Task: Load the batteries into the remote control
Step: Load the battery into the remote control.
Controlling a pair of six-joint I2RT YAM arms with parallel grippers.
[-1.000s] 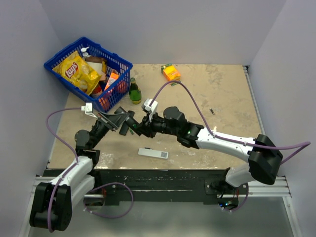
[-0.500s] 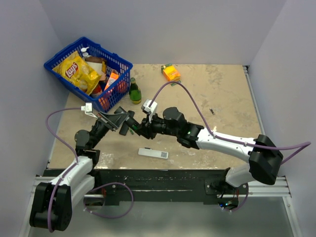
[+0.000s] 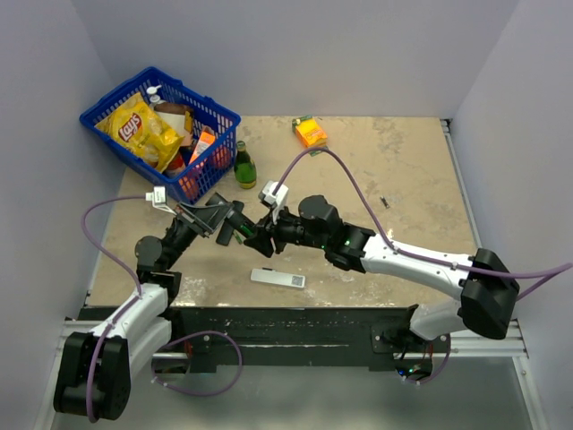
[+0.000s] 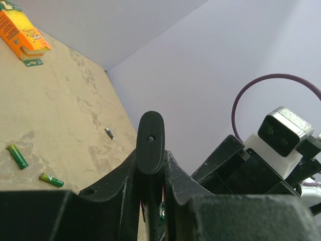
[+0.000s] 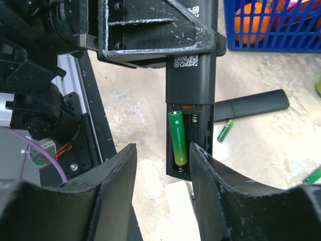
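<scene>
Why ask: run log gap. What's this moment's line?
left gripper: shut on slim black bar-shaped remote; right gripper: open; green cylindrical battery: tilted in remote, not yet seated; neighbouring slot: empty

We find one battery [image 5: 177, 138] lying tilted in the open compartment of the remote control [image 5: 190, 95]. On the table [image 3: 403, 179], the basket [image 3: 215, 152] sits far left, the bottle [image 3: 243, 167] just right of it, the box [image 3: 310, 132] far centre, the flat remote [image 3: 277, 279] nearest us.

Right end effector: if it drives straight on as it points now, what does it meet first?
Most likely the remote control, at its open bay just ahead, where one battery lies tilted. Depth is unclear from the wrist view.
</scene>
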